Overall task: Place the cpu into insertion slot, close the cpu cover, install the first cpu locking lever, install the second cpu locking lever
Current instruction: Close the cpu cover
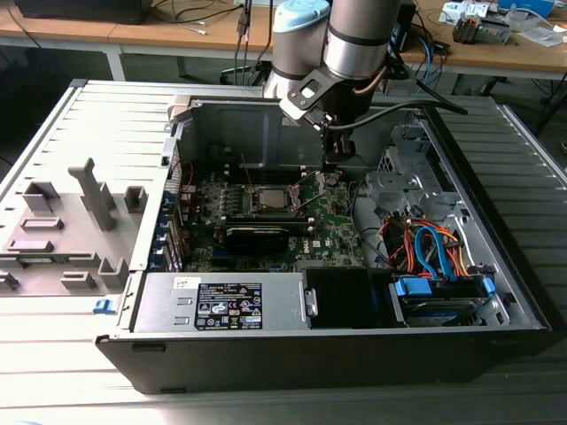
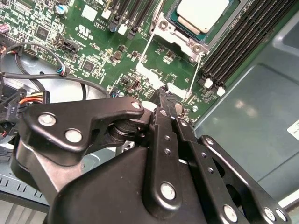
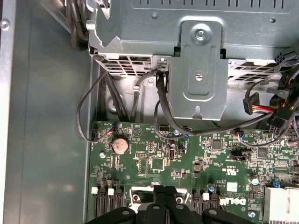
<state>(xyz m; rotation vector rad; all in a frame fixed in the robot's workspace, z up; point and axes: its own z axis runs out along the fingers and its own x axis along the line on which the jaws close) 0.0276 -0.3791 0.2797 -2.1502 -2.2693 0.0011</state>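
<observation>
Inside the open computer case, the insertion slot [image 1: 267, 197] sits mid-motherboard. In the second wrist view the cpu [image 2: 202, 13] lies flat in it, its top looking pale, with the silver cpu cover [image 2: 180, 37] standing open. The cover's two thin side arms run from the socket toward my gripper. My gripper [image 1: 330, 166] hangs just to the exterior view's right of the socket. Its black fingers are shut together, and their tip [image 2: 164, 93] is by the open cover's free edge. Whether it touches the cover I cannot tell. In the first wrist view the gripper [image 3: 164, 189] is over the green board.
A black card [image 1: 257, 235] lies just in front of the socket, with memory slots [image 2: 238, 42] beside it. A power supply [image 1: 226, 304] fills the case's front. A drive cage with blue and orange cables [image 1: 434, 252] stands on the exterior view's right. A metal bracket [image 3: 198, 70] and loose black cables border the board.
</observation>
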